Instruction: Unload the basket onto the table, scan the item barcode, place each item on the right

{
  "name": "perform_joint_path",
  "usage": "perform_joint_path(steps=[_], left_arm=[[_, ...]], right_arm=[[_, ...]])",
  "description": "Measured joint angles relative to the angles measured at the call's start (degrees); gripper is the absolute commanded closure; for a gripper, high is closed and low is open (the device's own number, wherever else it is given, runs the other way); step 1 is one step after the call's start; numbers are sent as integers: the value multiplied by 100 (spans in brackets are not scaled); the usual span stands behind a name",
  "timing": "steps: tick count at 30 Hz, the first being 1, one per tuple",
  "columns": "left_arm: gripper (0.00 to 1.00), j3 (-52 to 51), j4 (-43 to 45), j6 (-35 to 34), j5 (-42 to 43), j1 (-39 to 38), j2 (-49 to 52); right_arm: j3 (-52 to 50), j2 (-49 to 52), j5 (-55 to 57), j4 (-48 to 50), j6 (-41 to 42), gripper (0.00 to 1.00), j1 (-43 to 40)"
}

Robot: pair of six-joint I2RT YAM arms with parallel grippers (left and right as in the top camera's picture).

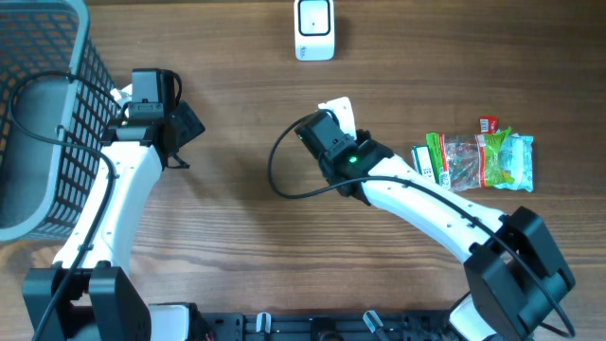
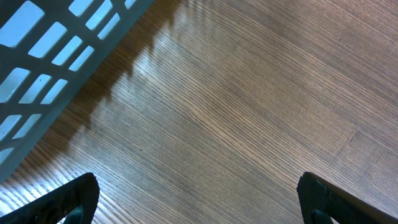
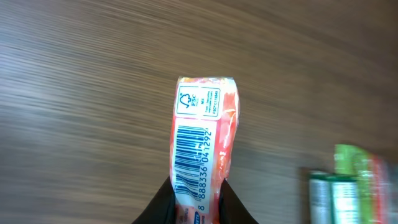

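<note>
The item is a slim orange and white pack (image 3: 202, 140), standing on end between my right gripper's (image 3: 198, 200) black fingers (image 3: 163, 202), which are shut on its lower part. Its barcode (image 3: 191, 152) faces the wrist camera. From overhead the pack (image 1: 340, 114) shows white at the tip of the right gripper (image 1: 335, 125), near the table's middle. A white scanner (image 1: 314, 29) stands at the far edge, well beyond it. My left gripper (image 1: 186, 127) hangs open over bare wood with nothing between its fingers (image 2: 74, 198).
A grey mesh basket (image 1: 38, 114) fills the far left, and its wall (image 2: 43, 59) crosses the left wrist view. A green and red snack packet (image 1: 478, 161) lies at the right, blurred in the right wrist view (image 3: 348, 186).
</note>
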Motion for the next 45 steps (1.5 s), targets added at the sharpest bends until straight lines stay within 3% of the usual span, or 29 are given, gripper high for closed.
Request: perform_joint_path(steps=[4, 10, 15, 17, 25, 27, 33, 39, 42, 45], left_arm=[[0, 2, 0, 0, 0, 0, 0], [0, 0, 0, 0, 2, 0, 0], [0, 2, 0, 0, 0, 0, 0], [0, 2, 0, 0, 0, 0, -2], [0, 2, 0, 0, 2, 0, 0], [0, 2, 0, 0, 2, 0, 0], [0, 2, 0, 0, 0, 0, 0], [0, 2, 0, 0, 0, 0, 0], [0, 2, 0, 0, 0, 0, 0], [0, 2, -2, 0, 0, 0, -2]], right_arm=[[-339, 0, 343, 26, -245, 85, -179], [-1174, 0, 706, 905, -389, 83, -330], [-1530, 0, 654, 1329, -518, 64, -330], [-1558, 0, 70, 1541, -647, 59, -330], [-1558, -4, -887, 1672, -804, 50, -330], [-1558, -116, -1027, 1626, -817, 34, -330], [-1283, -1008, -1700, 737, -876, 26, -588], [-800, -1193, -3403, 179, -1370, 27, -1869], [-800, -1021, -4201, 179, -1480, 50, -2575], [-800, -656, -4625, 424, -1537, 53, -2758]])
